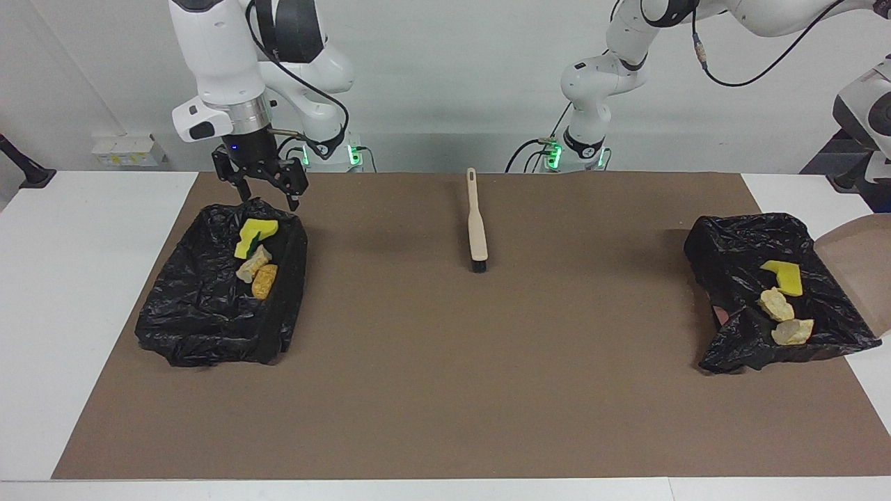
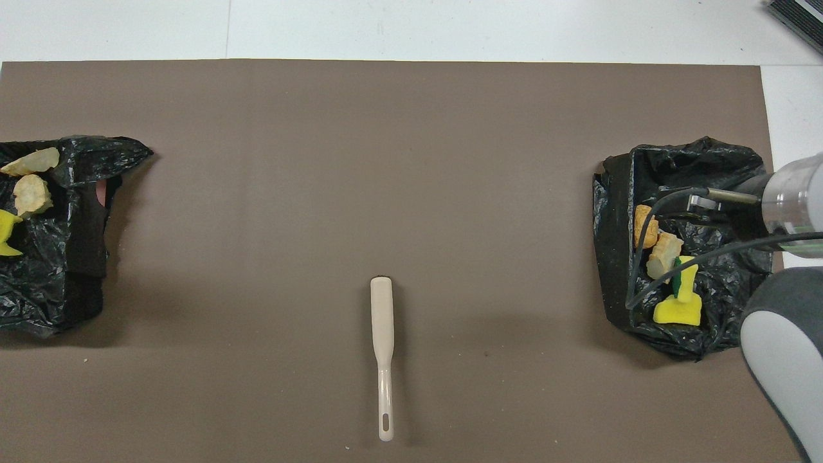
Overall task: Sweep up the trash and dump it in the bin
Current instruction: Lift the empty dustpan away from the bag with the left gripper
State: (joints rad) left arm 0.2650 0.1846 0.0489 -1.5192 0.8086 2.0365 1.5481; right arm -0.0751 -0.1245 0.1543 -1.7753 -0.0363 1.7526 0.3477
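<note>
Right pincer (image 1: 263,189) of mine hung open and empty over the bin (image 1: 174,327) at its end, left pincer off-frame, shut, trash (image 1: 778,304) lay in both bins, brush (image 1: 477,229) on the worktop (image 1: 445,390) between.

Brown mat (image 1: 445,390) on white table (image 1: 83,278). Both bins (image 1: 209,313) (image 1: 759,264) lined glossy black. Trash below the right gripper (image 1: 263,191): yellow sponge (image 1: 256,228) with green edge, tan lump (image 1: 252,264), orange-brown lump (image 1: 264,281). Brush (image 1: 477,226) beige, bristles black.
</note>
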